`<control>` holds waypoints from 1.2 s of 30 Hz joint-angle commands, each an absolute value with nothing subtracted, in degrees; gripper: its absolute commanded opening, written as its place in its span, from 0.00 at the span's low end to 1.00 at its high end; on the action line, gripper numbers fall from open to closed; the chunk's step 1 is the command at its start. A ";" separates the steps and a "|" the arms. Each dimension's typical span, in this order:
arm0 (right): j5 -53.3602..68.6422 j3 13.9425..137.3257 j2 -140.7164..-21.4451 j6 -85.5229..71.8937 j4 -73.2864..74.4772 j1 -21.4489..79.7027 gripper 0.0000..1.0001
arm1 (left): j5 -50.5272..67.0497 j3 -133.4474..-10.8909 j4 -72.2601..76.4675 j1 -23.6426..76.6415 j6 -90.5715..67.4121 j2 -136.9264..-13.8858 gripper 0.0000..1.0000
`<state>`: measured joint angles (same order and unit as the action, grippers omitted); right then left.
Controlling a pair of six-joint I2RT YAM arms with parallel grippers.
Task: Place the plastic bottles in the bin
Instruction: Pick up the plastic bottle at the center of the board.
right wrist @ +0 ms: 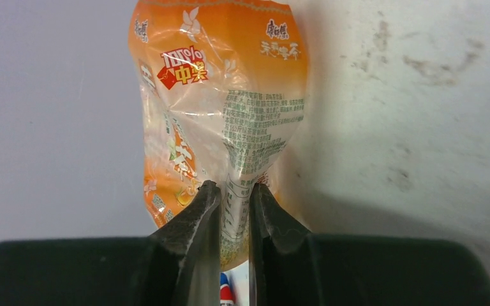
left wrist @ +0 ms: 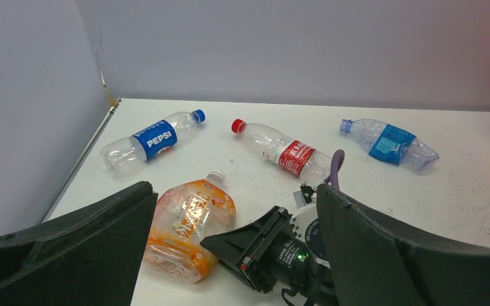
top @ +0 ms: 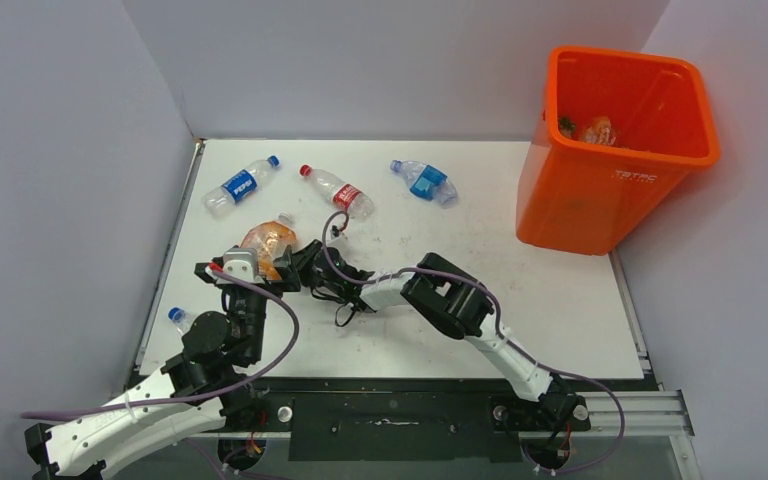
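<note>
Gripping the orange bottle [right wrist: 223, 95]; four more wait on the table [top: 560, 290]

The right hand [right wrist: 230, 197] is clamped on the crushed orange bottle's thin wall, left of centre; whether it is off the table I cannot tell. The left hand [left wrist: 233, 197] hangs just near of it, fingers wide apart, holding nothing. The bin [top: 580, 200] stands far right with something orange-tinted inside. I judge the job early: the Pepsi bottle [top: 240, 186], red-capped bottle [top: 338, 190] and blue-labelled bottle [top: 425, 183] lie along the far side. A blue-capped bottle [top: 178, 318] at near left is mostly hidden by the left arm [top: 140, 410]. The bin's walls hide its count.
</note>
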<state>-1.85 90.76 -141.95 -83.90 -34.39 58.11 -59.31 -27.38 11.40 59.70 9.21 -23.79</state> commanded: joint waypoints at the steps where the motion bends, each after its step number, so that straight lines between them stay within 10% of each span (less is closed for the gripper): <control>1: -2.76 80.94 -137.95 -83.76 -37.06 57.29 0.05 | -58.31 -28.97 11.87 60.12 8.61 -23.61 0.96; 15: 1.70 46.58 -105.19 -58.76 -44.96 49.38 0.05 | -56.80 -28.42 11.55 60.97 9.09 -22.45 0.96; 36: 4.89 25.01 -39.44 -20.95 -13.66 49.67 0.05 | -2.50 -38.29 -1.77 56.81 -9.18 -36.87 0.96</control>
<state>1.32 26.96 -46.35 -26.30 -17.41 49.58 -17.32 -36.27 -4.21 59.09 -4.32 -36.82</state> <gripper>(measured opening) 0.219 0.962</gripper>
